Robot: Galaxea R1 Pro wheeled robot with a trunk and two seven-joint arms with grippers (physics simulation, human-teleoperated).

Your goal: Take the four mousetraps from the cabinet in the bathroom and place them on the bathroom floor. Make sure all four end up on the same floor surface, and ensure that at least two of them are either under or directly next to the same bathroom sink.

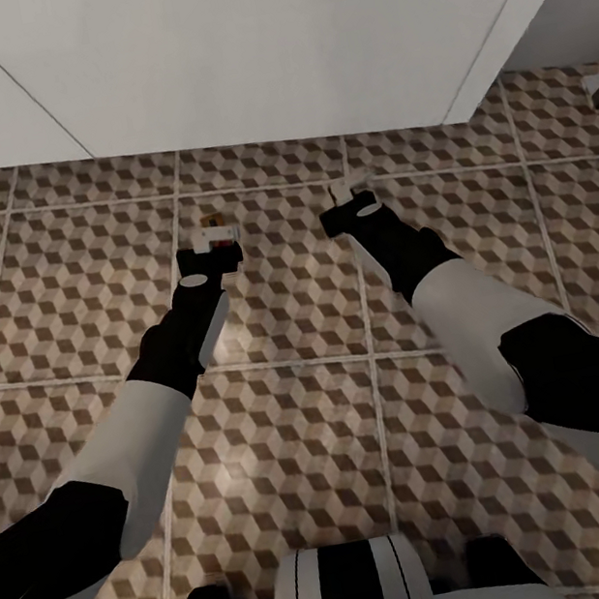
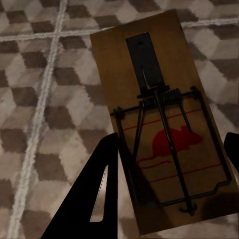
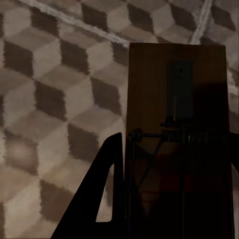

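Left arm: white and black segments reach forward and down over the bathroom floor [image 1: 298, 457], seen from the head camera.
Left gripper [image 1: 215, 243]: low over the tiles, close to a grout line.
Left fingers [image 2: 97, 189]: set on either side of the left mousetrap [image 2: 159, 124], one black finger against each long edge, pinching the wooden slab.
Left mousetrap, detail: brown wooden base, dark metal plate at the far end, coiled spring and wire bar across the middle, red mouse print near the fingers. In the head view its orange-brown end [image 1: 215, 222] projects just beyond the gripper tip.
Left mousetrap, position: above the cube-patterned tile, tilted relative to the grout lines; contact with the floor cannot be determined.
Floor pattern: brown, beige and white cubes, pale grout.
White panel [image 1: 226, 47]: flat white surface with thin seams, beyond the tiles at the far edge of the head view.
Right gripper [image 1: 350, 207]: low over the floor, beside a grout line, well apart from the left gripper.
Right fingers [image 3: 102, 194]: one black finger lies against the long edge of the right mousetrap [image 3: 174, 89]; the slab sits between the fingers, gripped.
Right mousetrap, detail: in shadow; dark plate, spring and wire discernible.
Right arm: black forearm, white upper segment.
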